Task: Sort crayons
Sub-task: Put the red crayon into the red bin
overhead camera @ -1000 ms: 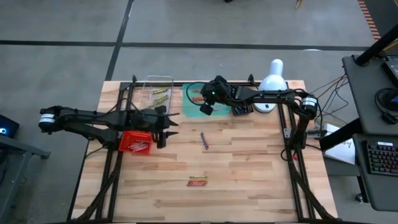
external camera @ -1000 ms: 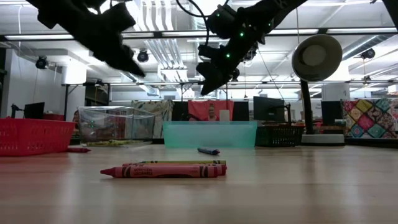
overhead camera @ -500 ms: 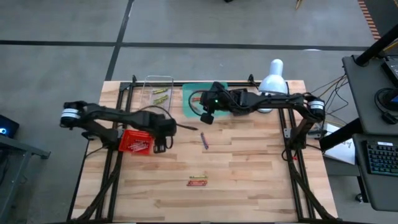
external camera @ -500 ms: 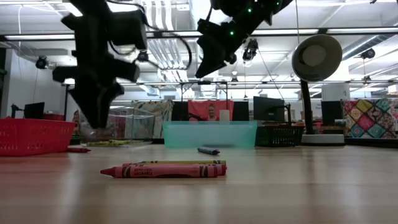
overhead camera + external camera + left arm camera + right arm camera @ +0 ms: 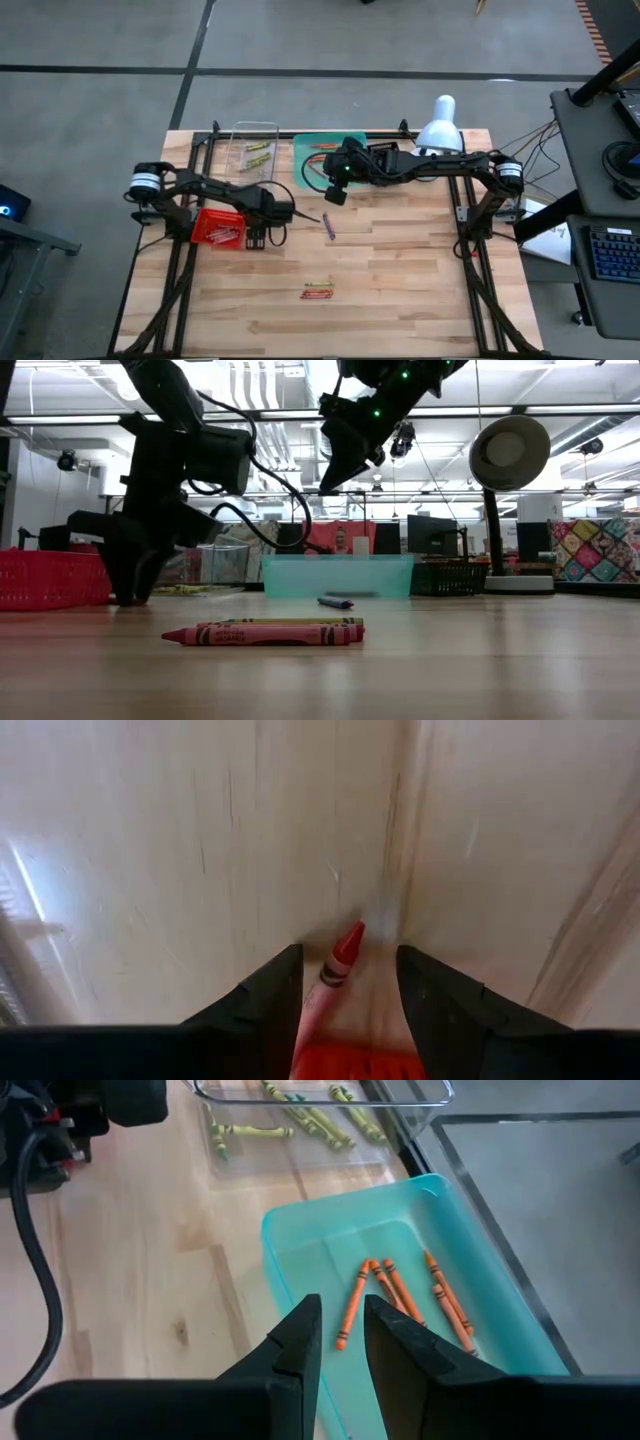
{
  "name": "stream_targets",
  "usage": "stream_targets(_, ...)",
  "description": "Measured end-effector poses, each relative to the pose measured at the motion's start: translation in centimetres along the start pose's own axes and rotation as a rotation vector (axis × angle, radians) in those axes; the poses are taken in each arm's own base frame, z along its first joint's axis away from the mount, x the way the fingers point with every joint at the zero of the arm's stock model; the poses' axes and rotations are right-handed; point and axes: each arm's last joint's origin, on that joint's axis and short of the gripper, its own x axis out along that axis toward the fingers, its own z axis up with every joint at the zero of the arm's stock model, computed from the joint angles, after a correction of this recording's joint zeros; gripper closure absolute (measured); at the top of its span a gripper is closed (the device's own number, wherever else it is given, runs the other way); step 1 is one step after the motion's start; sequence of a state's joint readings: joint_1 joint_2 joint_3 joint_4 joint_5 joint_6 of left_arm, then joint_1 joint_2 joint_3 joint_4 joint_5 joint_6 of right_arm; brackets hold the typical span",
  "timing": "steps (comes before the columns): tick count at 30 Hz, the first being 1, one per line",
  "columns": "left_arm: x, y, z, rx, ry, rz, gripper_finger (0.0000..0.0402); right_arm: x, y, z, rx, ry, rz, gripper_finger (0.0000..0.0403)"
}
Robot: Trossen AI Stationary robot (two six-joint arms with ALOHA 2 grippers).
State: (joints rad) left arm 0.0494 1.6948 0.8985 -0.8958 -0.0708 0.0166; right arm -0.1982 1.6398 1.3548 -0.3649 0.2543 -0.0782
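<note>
Sorting was partly done: orange crayons [image 5: 395, 1292] lay in the teal tray [image 5: 300, 1230], yellow-green ones [image 5: 300, 1115] in the clear tray [image 5: 255, 133]. The left gripper [image 5: 347, 982] was low beside the red basket [image 5: 218, 227], its fingers partly open around a red crayon [image 5: 338, 960] on the table [image 5: 400, 280] (not yet gripped, I judged). The right gripper [image 5: 338, 1342] hung above the teal tray's edge, fingers narrowly apart and empty. A purple crayon [image 5: 327, 224], two red ones and a yellow-green one [image 5: 318, 291] remained loose
</note>
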Motion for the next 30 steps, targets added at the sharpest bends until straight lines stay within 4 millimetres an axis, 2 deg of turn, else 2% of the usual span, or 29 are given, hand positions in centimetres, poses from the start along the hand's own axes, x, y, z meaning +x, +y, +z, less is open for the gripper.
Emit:
stream_targets(6, -0.1, 0.0, 0.0, 0.003, -0.004, 0.029, 0.0275, 0.0, 0.1, 0.0, -0.001, 0.000, 0.001, 0.0328)
stream_targets(17, -0.2, 0.2, 0.3, 0.049, -0.037, 0.069, 0.0394, -0.1, 0.2, 0.0, -0.003, -0.002, 0.005, 0.0337)
stream_targets(25, -1.0, 0.6, 1.5, 0.067, -0.132, 0.163, 0.0399, -0.1, 0.4, 0.0, -0.007, -0.001, 0.008, 0.0331)
stream_targets(30, -2.6, 0.7, 2.4, 0.095, -0.194, 0.167, 0.0400, -0.2, 0.7, -0.2, -0.017, 0.019, 0.015, 0.0334)
